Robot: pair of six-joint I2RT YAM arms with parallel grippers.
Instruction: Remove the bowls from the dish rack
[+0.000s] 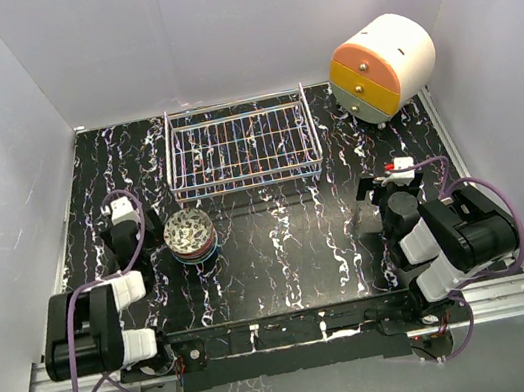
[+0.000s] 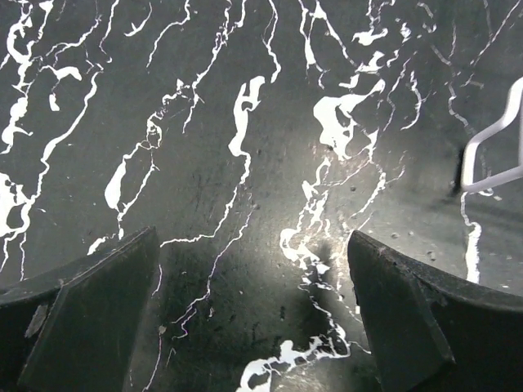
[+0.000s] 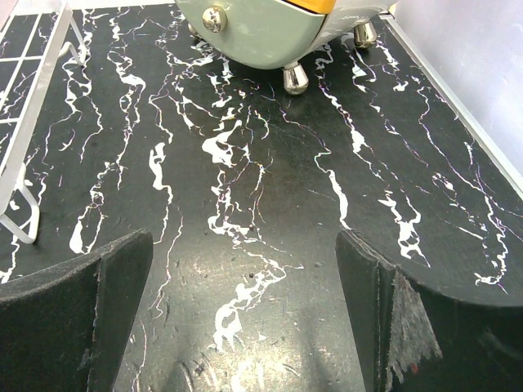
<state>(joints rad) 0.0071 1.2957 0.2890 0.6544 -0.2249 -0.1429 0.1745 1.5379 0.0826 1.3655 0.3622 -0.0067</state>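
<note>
The black marbled table (image 1: pixel 282 253) is lying under both arms. The rack (image 1: pixel 241 146) is standing at the far side, ahead of the fingers of both arms, and it is showing only its wire grid, with no bowl inside it. One corner of its wire is appearing just ahead and to the right of the left fingers (image 2: pixel 90 318) in the left wrist view. The drawer unit (image 1: pixel 382 66) is sitting ahead of the right gripper (image 1: pixel 395 172), near it, on small metal feet.

The bowls (image 1: pixel 189 235) are resting on the table as one nested stack, just in front of the rack and just to the right of the left gripper (image 1: pixel 121 213). I think they are being stacked to keep them together in one place and steady.

Both grippers are released. The fingers of each one are standing wide apart, low over the table, and are grasping nothing. Both arms are folded back near their bases, so I judge that the unloading is finished or almost finished, and the right arm is only resting.
</note>
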